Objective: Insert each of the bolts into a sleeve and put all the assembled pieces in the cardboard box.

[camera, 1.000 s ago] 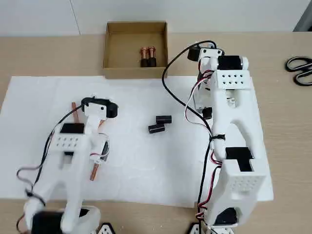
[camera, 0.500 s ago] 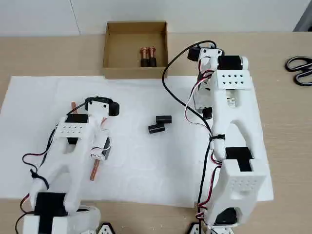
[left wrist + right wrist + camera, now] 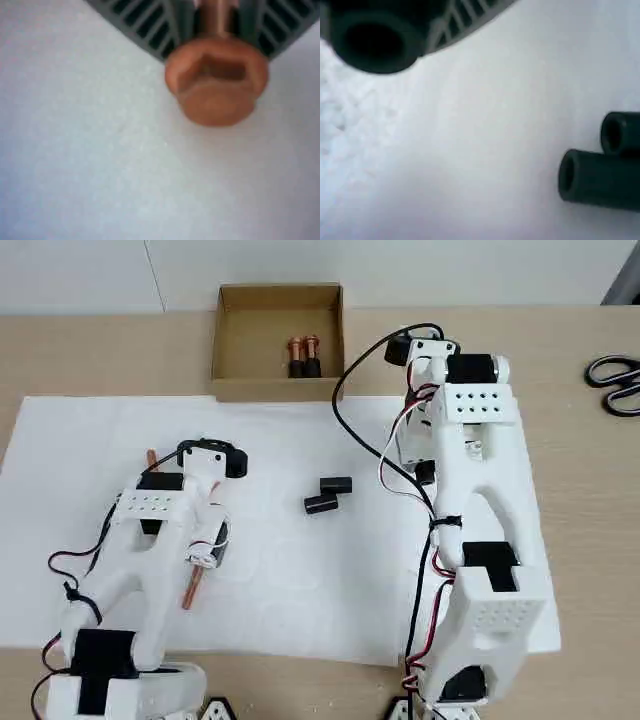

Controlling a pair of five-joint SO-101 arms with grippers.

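The left fingers point(image 3: 140, 30) are clenched on a copper bolt point(image 3: 216, 82), its hexagonal head sticking out past their tips just above the white sheet point(image 3: 300, 580). The right fingers point(image 3: 462, 19) grip a black sleeve point(image 3: 375, 42) with its open bore showing.

Over the last second only the left arm point(image 3: 150, 515) has moved. Its lower links have swung in over its base and the wrist has shifted a little, so the held bolt has drifted slightly sideways above the sheet. The right arm point(image 3: 480, 440) has stayed where it was, and nothing on the sheet has shifted. I judge that both halves of the next piece are now in hand and what remains is to bring them together. The arms are well apart, so the bolt must be carried across and lined up with the bore.

A loose sleeve point(image 3: 320, 505) and a second loose sleeve point(image 3: 336, 484) lie touching each other on the sheet between the two arms, so a low crossing could knock them. A spare bolt point(image 3: 152, 456) lies partly hidden beside the left arm. The cardboard box point(image 3: 270, 390) stands at the far edge of the sheet with two assembled pieces point(image 3: 303, 356) inside. The right arm's black cable point(image 3: 345, 380) loops close to its near corner and could snag a drop-off. Scissors point(image 3: 615, 380) lie on the bench point(image 3: 100, 350) far to the right, out of the way.
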